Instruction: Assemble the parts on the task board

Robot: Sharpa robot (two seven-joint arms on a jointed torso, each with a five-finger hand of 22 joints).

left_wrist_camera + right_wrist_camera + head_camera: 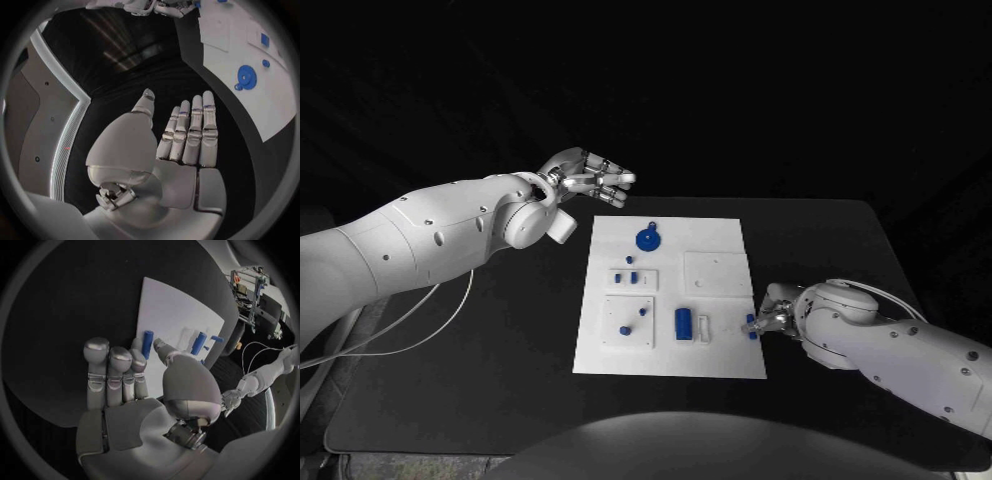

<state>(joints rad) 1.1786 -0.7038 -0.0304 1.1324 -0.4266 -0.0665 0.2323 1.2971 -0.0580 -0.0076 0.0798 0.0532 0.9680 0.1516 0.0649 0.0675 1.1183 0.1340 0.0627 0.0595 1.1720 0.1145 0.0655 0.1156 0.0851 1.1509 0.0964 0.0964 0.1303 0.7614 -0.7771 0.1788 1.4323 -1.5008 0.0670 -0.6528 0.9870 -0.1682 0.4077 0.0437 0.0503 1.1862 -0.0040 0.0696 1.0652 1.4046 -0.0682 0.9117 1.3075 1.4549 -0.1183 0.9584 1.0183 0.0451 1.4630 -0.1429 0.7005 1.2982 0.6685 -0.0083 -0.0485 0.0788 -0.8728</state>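
The white task board lies in the middle of the black table. On it are a round blue disc, a blue block and several small blue pieces. My right hand is at the board's right edge. It has a short blue peg between thumb and a fingertip, not yet gripped, low over that edge, while the other fingers stay straight. The peg also appears in the head view. My left hand hovers open beyond the board's far left corner, palm bare and holding nothing.
A raised white square plate sits on the board's right half, and another on its left half holds small blue pieces. A small white holder stands beside the blue block. Bare black table surrounds the board.
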